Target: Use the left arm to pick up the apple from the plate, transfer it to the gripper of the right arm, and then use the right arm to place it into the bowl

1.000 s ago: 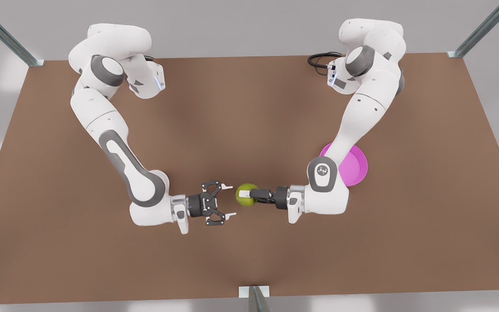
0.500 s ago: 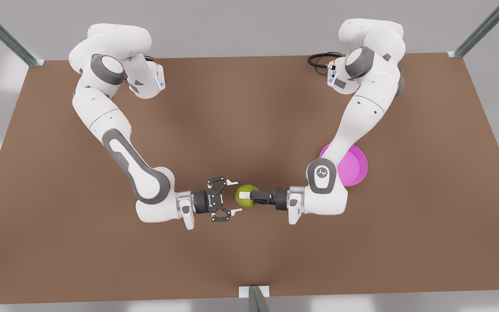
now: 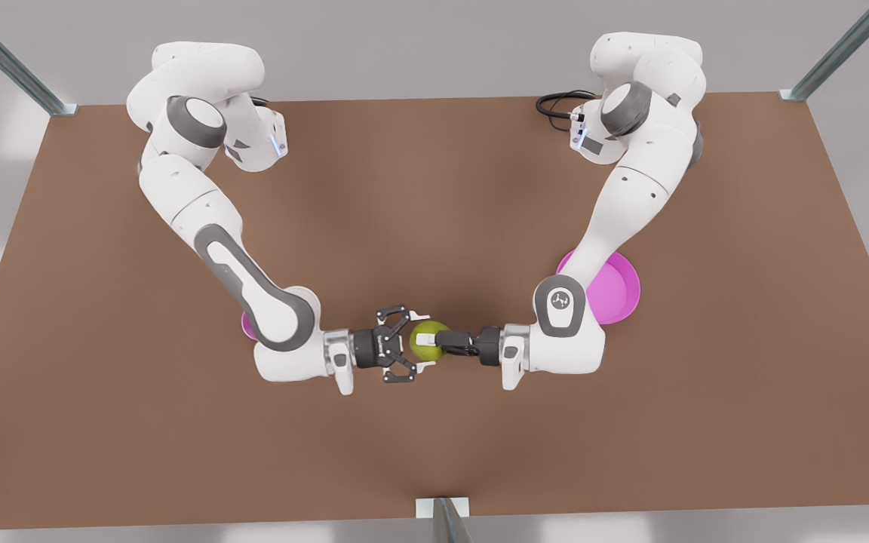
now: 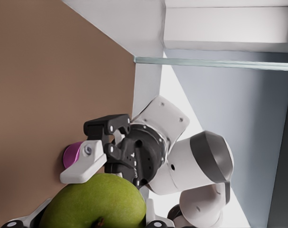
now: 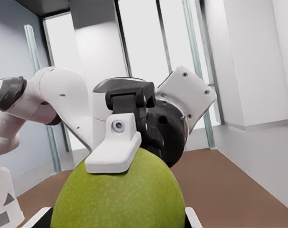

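The yellow-green apple (image 3: 427, 330) hangs above the table's middle, held by my left gripper (image 3: 430, 342), the slim black one reaching in from the front view's right and shut on it. My right gripper (image 3: 419, 342), the skeletal linkage one, comes from the front view's left and is open, its white-tipped fingers (image 3: 420, 316) straddling the apple. In the right wrist view the apple (image 5: 120, 197) fills the near field with the left gripper's white pad (image 5: 114, 145) on it. The left wrist view shows the apple (image 4: 94, 202) close up. The pink plate (image 3: 619, 290) lies behind the left arm. A sliver of the pink bowl (image 3: 247, 324) peeks from behind the right arm.
The brown table (image 3: 434, 188) reaches metal frame posts at the corners (image 3: 827, 60) and a bracket at the near edge (image 3: 442, 509). A black cable (image 3: 559, 102) loops by the left arm's base. In the left wrist view the bowl (image 4: 71, 153) sits beyond the right gripper's fingers.
The right arm has moved toward the front view's right, bringing its open fingers from short of the apple to either side of it and uncovering a sliver of the bowl. The left arm stays put.
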